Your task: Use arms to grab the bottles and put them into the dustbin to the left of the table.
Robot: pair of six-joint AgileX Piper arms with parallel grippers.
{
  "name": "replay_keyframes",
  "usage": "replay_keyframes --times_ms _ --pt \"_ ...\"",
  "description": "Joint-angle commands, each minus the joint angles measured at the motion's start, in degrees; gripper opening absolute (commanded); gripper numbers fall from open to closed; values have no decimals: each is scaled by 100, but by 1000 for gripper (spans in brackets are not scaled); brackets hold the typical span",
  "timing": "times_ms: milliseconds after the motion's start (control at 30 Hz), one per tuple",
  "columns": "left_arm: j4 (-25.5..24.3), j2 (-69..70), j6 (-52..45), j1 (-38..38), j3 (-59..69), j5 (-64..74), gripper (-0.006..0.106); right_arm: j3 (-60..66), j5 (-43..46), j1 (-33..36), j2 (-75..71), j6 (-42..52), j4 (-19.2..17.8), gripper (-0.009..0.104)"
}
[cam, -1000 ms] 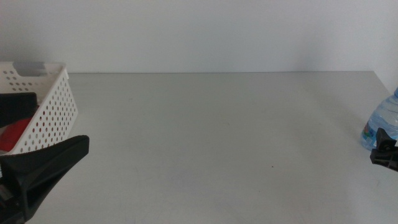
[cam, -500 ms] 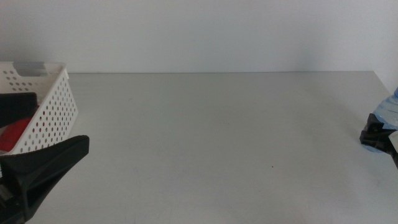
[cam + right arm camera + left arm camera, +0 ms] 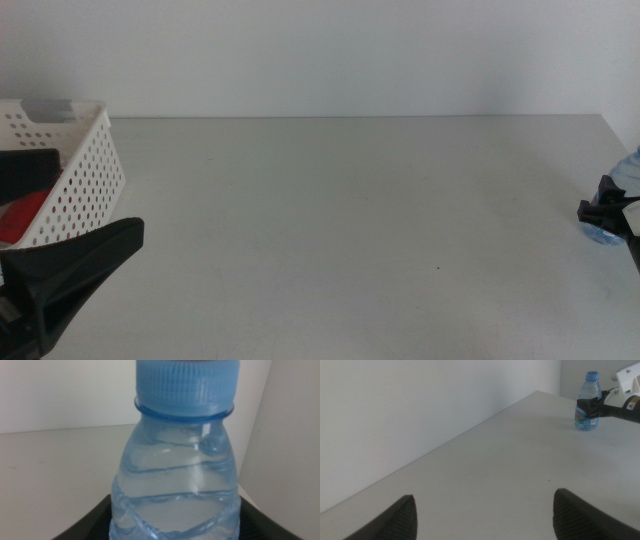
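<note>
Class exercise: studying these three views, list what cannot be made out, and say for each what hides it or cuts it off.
- Dustbin contents: middle view shows only a red patch; wall and picture edge hide the rest.
- Water bottle base: right wrist view cuts it off.
- Right hand grip: whether it touches the bottle is too small in the left wrist view.
- Left hand: only its tips show.

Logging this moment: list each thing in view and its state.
Small clear blue-capped water bottle: upright, capped, on the table's right edge.
Right tool: around the bottle's body.
Left tool: open, empty, high by the dustbin.
White perforated plastic dustbin: upright, something red inside.
</note>
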State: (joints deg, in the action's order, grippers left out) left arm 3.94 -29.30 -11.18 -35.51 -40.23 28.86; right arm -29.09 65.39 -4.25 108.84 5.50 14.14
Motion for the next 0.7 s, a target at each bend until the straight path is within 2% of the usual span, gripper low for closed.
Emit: replay_keyframes --times_ms 0,100,200,433,567,667 --pt "19 -56 81 -6 -157 -449 92 -87 1089 -30 -223 -15 -152 -1" --pt "19 -56 81 -6 -157 -449 92 -109 1089 -6 -270 -178 -758 -1" --pt "19 -56 81 -6 -157 -449 92 -247 1045 202 -431 -281 -1556 -1" --pt "19 -56 81 -6 -157 -449 92 -924 912 1027 -625 -857 -2834 -1" --pt "19 -56 81 -6 -157 -449 92 -1646 -90 1480 -625 -1289 -3506 -1" --pt "19 -56 81 -6 -157 -449 92 -2286 -991 1817 -585 -1668 -3807 -1"
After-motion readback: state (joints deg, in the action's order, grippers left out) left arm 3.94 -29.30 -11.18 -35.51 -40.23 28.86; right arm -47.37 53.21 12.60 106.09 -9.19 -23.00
